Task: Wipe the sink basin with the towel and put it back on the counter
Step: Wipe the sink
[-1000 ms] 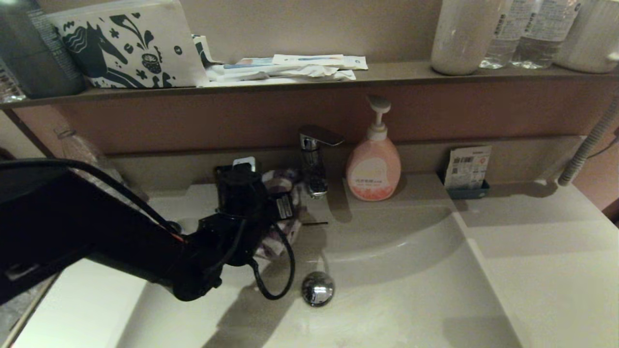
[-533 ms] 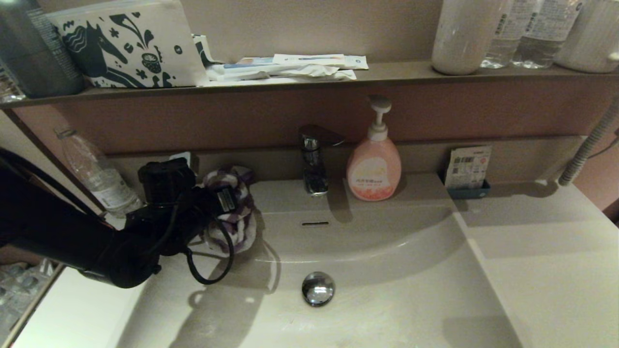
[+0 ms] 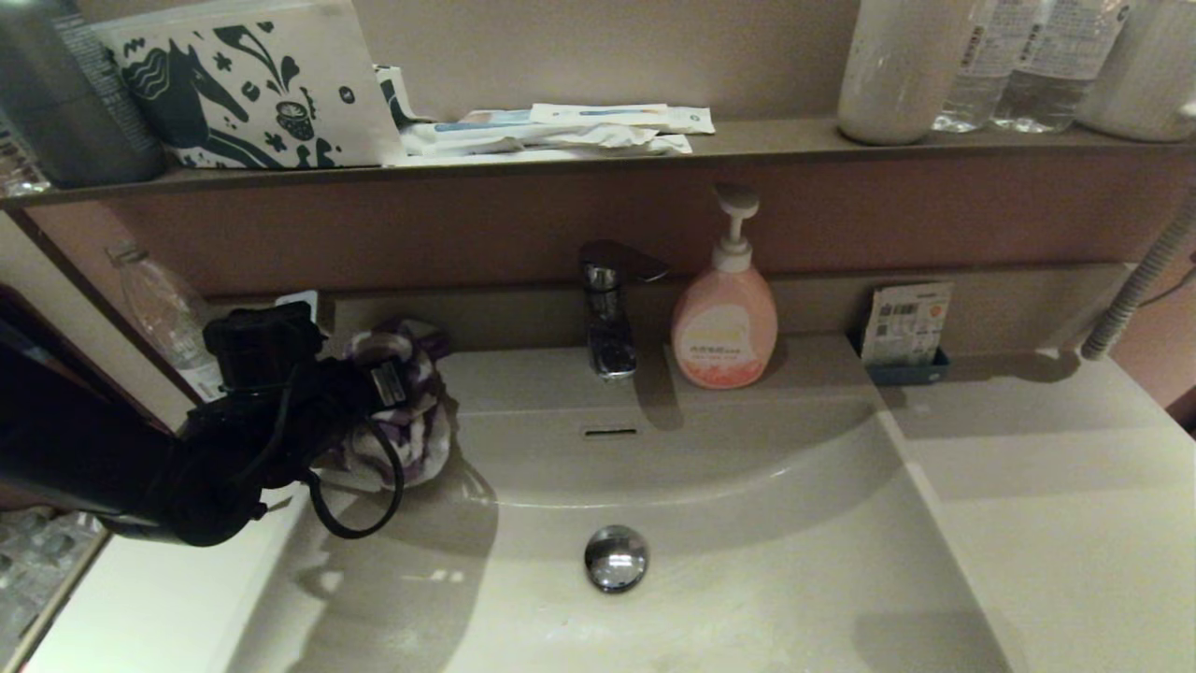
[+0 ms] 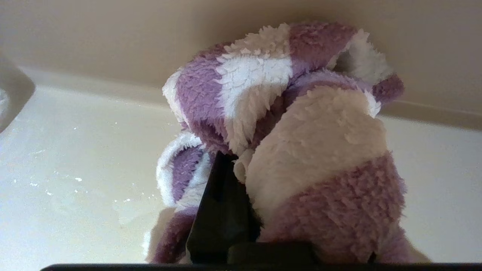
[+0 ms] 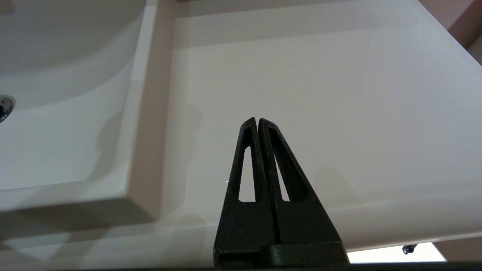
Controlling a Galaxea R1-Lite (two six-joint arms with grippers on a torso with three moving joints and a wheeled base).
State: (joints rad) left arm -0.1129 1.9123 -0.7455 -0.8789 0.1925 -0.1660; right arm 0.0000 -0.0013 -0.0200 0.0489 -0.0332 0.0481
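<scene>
My left gripper [image 3: 392, 411] is shut on the towel [image 3: 416, 439], a bunched purple-and-white striped cloth. It hangs at the back-left corner of the sink basin [image 3: 747, 579], over the edge where the bowl meets the counter [image 3: 1074, 486]. I cannot tell whether the cloth touches the surface. In the left wrist view the towel [image 4: 301, 131] covers one finger; only the other black finger [image 4: 222, 210] shows. The chrome drain plug [image 3: 615, 558] and overflow slot [image 3: 609, 432] lie bare. My right gripper [image 5: 258, 120] is shut and empty above the right counter [image 5: 320, 94], outside the head view.
A chrome faucet [image 3: 607, 308] and a pink soap pump bottle [image 3: 724, 318] stand behind the basin. A clear plastic bottle [image 3: 173, 318] stands behind my left arm. A card holder [image 3: 904, 332] and a hose [image 3: 1135, 280] are at the back right. The brown shelf [image 3: 747, 140] carries a horse-print pouch [image 3: 243, 84].
My left arm has swung left with the towel, from the basin's back wall beside the faucet to the back-left corner. The towel stays in its grip.
</scene>
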